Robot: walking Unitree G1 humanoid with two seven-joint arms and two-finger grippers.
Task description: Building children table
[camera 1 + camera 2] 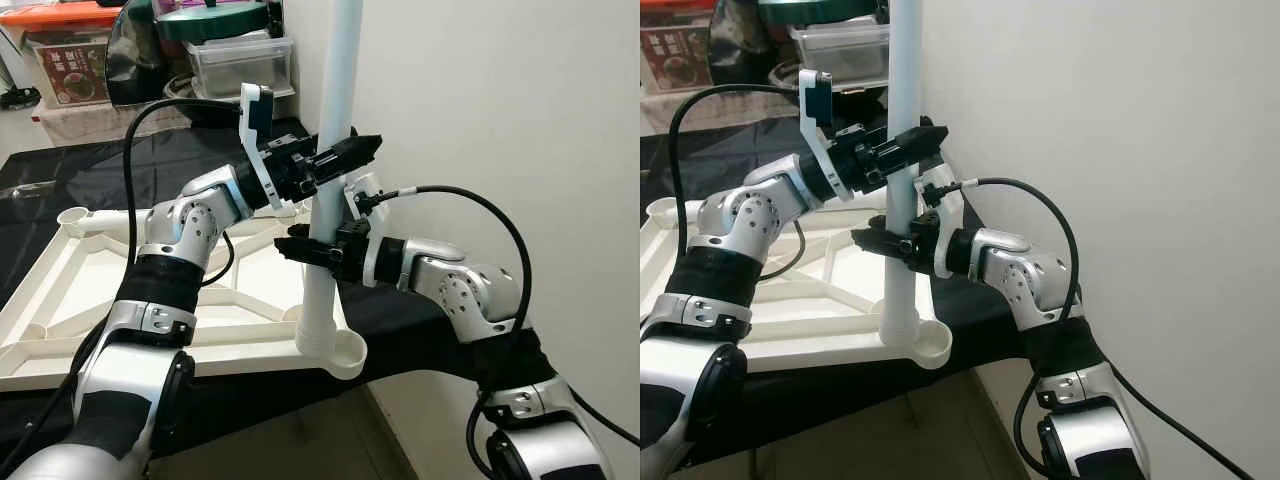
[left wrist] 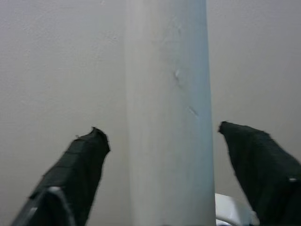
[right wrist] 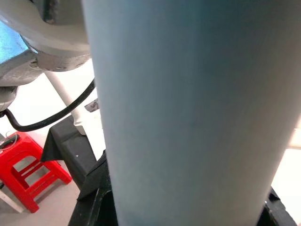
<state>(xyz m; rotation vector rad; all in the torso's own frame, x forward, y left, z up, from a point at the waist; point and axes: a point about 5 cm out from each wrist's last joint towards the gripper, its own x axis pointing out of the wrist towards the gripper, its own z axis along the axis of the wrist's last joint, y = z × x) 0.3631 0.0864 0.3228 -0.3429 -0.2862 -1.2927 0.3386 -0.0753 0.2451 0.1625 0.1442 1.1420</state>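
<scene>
A white table leg [image 1: 338, 100] is held upright just left of the corner socket [image 1: 335, 352] of the upside-down white table top [image 1: 120, 300]. My left gripper [image 1: 350, 152] is open around the leg's upper part; in the left wrist view its fingers [image 2: 84, 165] stand on either side of the leg [image 2: 167, 117] with a gap on each side. Lower on the leg, my right gripper [image 1: 305, 248] is shut on it. The leg [image 3: 188, 103] is pressed close in the right wrist view.
The table top lies on a black cloth [image 1: 60, 170], with its near corner at the cloth's edge. A white wall [image 1: 500, 100] stands close on the right. Plastic storage boxes [image 1: 240, 60] are stacked behind. A red stool [image 3: 28, 174] stands on the floor.
</scene>
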